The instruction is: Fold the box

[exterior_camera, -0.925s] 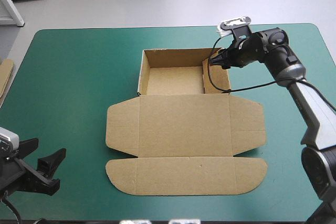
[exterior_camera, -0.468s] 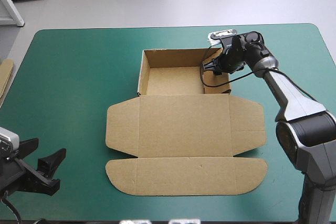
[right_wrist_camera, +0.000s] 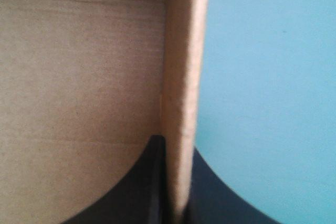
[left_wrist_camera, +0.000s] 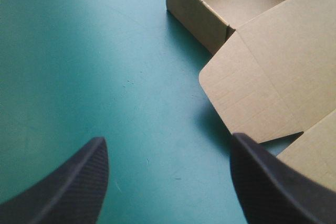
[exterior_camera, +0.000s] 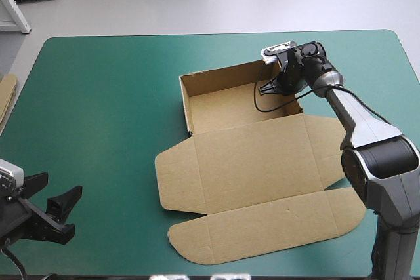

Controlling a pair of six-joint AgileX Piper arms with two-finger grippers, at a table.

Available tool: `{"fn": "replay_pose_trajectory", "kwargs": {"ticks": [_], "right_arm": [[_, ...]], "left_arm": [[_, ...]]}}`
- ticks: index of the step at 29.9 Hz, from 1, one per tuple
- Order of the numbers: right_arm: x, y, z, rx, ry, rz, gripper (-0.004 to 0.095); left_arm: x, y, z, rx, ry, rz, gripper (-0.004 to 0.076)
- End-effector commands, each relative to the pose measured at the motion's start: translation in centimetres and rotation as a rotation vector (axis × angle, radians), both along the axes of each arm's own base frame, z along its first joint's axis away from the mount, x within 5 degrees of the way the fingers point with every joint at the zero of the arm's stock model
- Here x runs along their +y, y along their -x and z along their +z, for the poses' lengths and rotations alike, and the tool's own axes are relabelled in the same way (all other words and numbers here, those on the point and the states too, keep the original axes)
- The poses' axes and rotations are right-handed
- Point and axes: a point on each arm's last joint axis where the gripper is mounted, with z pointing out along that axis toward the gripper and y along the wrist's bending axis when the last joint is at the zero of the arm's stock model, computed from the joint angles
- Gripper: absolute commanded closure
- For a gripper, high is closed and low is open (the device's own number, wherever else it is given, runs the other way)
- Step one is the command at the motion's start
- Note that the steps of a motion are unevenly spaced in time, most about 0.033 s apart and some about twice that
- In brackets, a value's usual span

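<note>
Box [exterior_camera: 262, 162], brown, open tray with lid flat, held at one side wall. The right end effector [exterior_camera: 277, 87] is all but closed on the tray's right wall [right_wrist_camera: 181, 77], near the tray's far right corner. In the right wrist view the black fingers [right_wrist_camera: 152, 182] pinch the thin board between them, one inside the tray against its floor side, the other outside over the teal-green cover [right_wrist_camera: 268, 77]. The tray's walls stand raised. The lid [exterior_camera: 252, 155] and its rounded side flaps lie flat on the table [exterior_camera: 98, 96], reaching toward the near edge. The whole sheet sits right of the table's middle and askew to the table's edges, its right side swung farther from the robot.

The left end effector [exterior_camera: 56, 208] hovers near the table's near left corner, well apart from the box. Its fingers stand wide apart and hold nothing. In the left wrist view, bare cover lies between them, and one lid flap [left_wrist_camera: 252, 93] and a tray corner lie ahead of it. An edge of spare board [exterior_camera: 5, 96] shows at the table's left edge.
</note>
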Motion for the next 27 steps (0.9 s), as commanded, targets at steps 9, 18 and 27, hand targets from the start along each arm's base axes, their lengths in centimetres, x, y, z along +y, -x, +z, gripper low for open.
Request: {"fn": "replay_pose_trajectory", "kwargs": {"ticks": [9, 18, 27], "right_arm": [[-15.4, 1.5, 7.6, -0.139, 0.285, -0.221, 0.0912], [-24.9, 2.8, 8.2, -0.182, 0.334, -0.361, 0.0912], [-30.0, 2.9, 5.5, -0.136, 0.342, -0.475, 0.0912]], "left_arm": [[0.0, 0.2, 0.2, 0.029, -0.006, -0.004, 0.0248], [0.0, 0.2, 0.2, 0.028, -0.009, -0.006, 0.0248], [0.0, 0.2, 0.2, 0.028, -0.01, -0.007, 0.0248]]}}
